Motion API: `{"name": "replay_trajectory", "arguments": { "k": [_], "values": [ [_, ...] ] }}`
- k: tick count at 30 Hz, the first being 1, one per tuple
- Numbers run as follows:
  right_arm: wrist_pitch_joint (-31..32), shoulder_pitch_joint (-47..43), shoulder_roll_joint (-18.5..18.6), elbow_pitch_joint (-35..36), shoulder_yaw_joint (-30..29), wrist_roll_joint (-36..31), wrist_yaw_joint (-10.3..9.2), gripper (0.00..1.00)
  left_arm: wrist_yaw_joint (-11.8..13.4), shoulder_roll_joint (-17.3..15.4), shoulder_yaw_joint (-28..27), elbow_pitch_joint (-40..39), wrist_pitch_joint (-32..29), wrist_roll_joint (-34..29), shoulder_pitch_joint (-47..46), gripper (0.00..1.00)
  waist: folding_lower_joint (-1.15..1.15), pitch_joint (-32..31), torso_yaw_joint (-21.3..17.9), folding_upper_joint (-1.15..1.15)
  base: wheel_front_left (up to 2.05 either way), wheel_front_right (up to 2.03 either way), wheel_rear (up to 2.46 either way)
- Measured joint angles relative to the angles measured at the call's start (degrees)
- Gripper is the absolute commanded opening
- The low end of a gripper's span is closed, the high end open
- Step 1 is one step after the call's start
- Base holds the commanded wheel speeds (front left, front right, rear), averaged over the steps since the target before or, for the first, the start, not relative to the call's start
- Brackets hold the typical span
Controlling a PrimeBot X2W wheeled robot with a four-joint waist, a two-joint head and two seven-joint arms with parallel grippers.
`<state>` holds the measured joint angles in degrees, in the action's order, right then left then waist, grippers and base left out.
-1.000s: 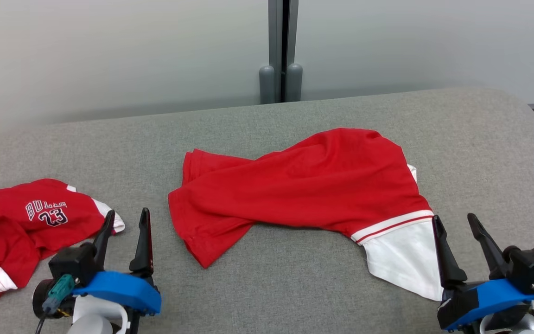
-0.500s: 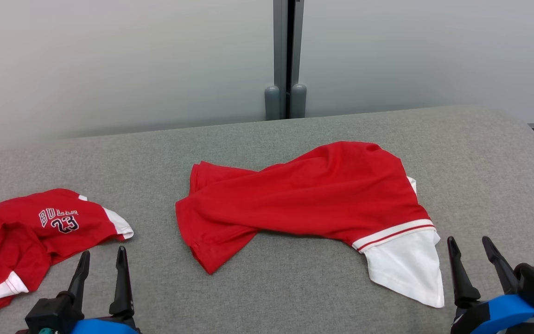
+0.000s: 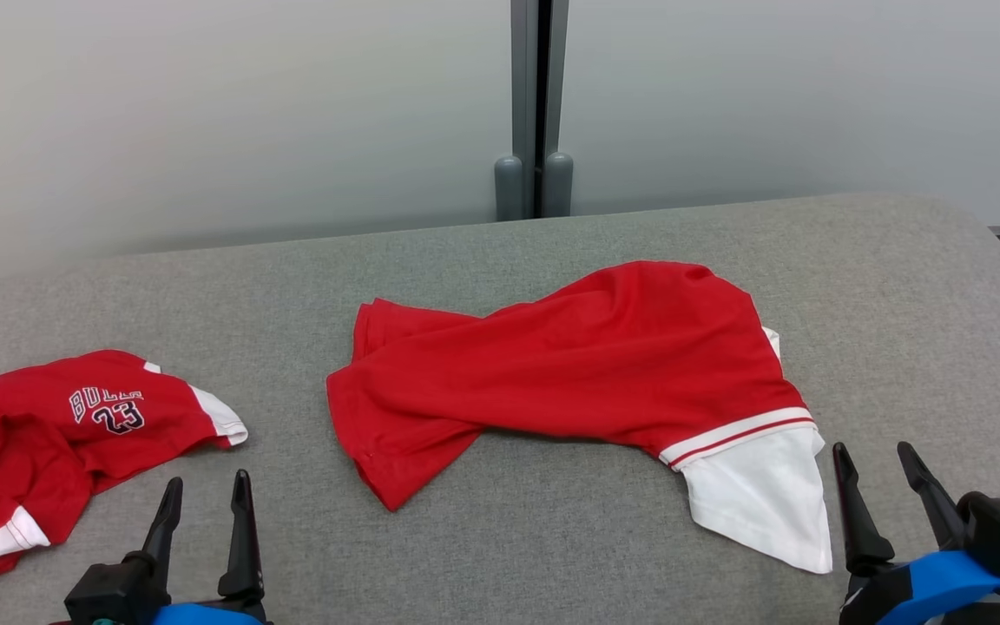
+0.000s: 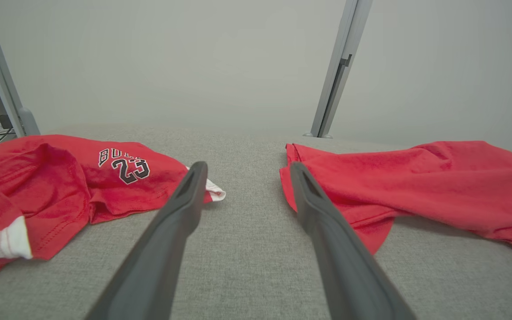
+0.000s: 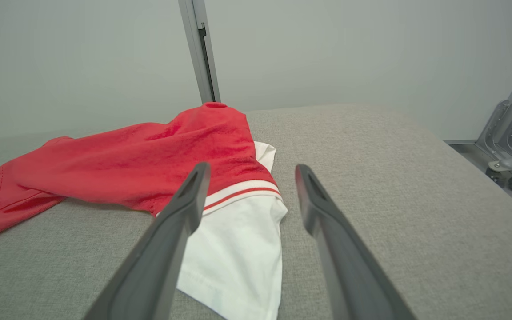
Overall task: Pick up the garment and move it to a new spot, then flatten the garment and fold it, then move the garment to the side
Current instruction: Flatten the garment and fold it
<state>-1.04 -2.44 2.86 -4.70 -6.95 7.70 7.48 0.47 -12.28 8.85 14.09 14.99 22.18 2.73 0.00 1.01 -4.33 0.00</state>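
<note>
Red-and-white cloth garment (image 3: 569,365) is laid crumpled on grey upholstery (image 3: 552,547); left gripper (image 3: 208,479) and right gripper (image 3: 871,447) are spread wide, empty.

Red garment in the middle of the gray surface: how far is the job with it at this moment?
Done: nothing evident; the red garment lies twisted and unfolded on the gray surface. In hand: nothing; the left end effector and right end effector are open and empty. Left: picking up, flattening, folding, moving aside.
</note>
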Motion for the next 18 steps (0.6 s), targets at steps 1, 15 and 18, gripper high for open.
{"name": "replay_trajectory", "arguments": {
  "k": [1,15,18],
  "values": [
    [0.0,0.0,0.0,0.0,0.1,0.0,0.00,1.00,0.0,0.0,0.1,0.0,0.0,0.0,0.0,1.00,0.00,0.2,0.0,0.00,0.00,0.00,0.00],
    [-0.1,1.8,0.0,-0.5,1.5,0.5,0.00,1.00,-4.6,2.7,6.5,7.5,-12.4,3.0,-8.4,1.00,0.00,3.2,-0.6,0.00,0.00,0.00,0.00],
    [-0.3,2.3,0.0,-0.8,2.3,0.6,0.00,1.00,-5.3,3.7,7.2,10.7,-15.0,4.3,-11.1,1.00,0.00,3.9,-1.4,0.00,0.00,0.00,0.00]
  ]
}}
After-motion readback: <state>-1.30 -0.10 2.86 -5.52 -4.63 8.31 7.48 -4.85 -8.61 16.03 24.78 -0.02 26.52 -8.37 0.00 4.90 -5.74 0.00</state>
